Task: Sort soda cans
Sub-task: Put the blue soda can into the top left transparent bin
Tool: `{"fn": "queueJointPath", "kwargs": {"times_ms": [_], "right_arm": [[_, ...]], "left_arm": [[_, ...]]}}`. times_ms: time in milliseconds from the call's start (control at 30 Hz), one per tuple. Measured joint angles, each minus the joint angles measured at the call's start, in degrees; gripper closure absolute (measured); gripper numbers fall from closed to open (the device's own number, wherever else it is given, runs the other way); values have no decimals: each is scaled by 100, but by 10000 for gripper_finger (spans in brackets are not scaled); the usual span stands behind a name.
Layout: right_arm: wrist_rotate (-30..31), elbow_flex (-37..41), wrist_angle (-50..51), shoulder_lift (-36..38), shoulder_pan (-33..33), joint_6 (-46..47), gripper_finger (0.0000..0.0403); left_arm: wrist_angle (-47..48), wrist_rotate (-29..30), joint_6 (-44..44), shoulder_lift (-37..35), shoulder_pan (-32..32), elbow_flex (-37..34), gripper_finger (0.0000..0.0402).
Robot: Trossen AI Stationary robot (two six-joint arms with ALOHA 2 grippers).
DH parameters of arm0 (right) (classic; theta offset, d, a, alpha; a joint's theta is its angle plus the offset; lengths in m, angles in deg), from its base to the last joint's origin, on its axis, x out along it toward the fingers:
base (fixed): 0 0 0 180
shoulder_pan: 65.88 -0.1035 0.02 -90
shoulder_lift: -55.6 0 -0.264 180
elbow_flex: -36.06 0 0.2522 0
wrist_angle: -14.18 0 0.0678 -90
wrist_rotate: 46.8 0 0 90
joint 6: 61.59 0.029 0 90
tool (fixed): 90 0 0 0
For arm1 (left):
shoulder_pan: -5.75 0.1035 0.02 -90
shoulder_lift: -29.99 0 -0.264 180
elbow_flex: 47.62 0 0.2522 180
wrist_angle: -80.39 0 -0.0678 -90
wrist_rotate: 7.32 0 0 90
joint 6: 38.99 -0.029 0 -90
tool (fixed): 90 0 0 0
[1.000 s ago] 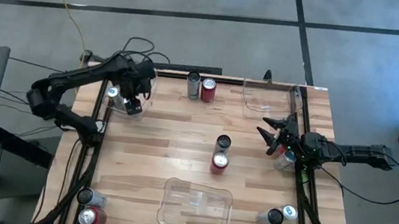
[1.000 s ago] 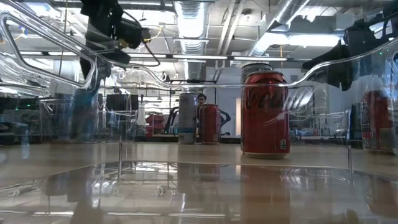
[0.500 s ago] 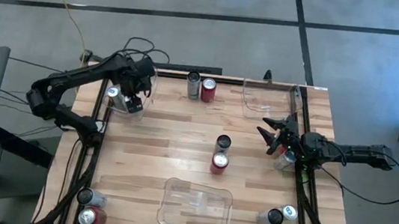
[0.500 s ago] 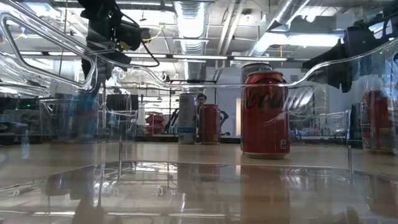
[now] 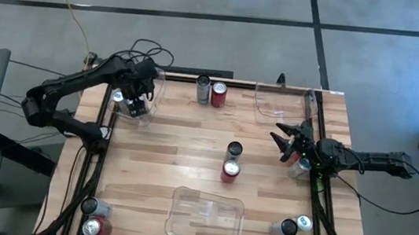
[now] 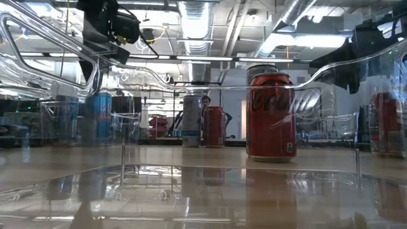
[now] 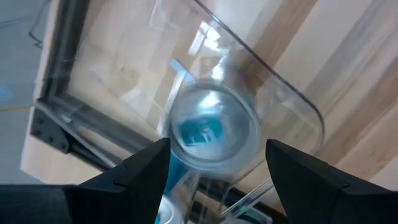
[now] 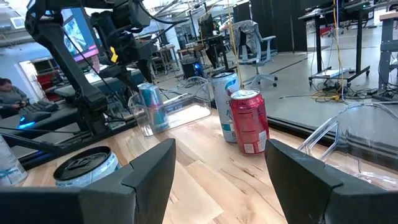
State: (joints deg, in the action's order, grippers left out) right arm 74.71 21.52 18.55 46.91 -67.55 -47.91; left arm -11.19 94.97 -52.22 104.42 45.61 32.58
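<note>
High view: the left gripper (image 5: 139,106) hangs over the clear bin (image 5: 151,95) at the table's far left corner, above the blue can (image 5: 119,98) standing inside it, while the right gripper (image 5: 286,140), fingers spread, waits at the right edge beside a can (image 5: 301,167). Low view: the blue can (image 6: 102,118) stands below the left gripper, not touching it. Left wrist view: the fingers (image 7: 138,176) are apart and empty, with the can's silver top (image 7: 212,129) between and beyond them.
</note>
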Motion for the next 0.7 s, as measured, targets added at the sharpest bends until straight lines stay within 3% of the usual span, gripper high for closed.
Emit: {"fn": "queueJointPath", "kwargs": {"times_ms": [433, 700], "right_arm": [[2, 0, -164, 0, 0, 136, 132], [-501, 0, -609, 0, -4, 151, 132]], "left_arm": [[-117, 598, 96, -605, 2, 194, 140], [-1449, -227, 202, -1975, -10, 421, 140]]}}
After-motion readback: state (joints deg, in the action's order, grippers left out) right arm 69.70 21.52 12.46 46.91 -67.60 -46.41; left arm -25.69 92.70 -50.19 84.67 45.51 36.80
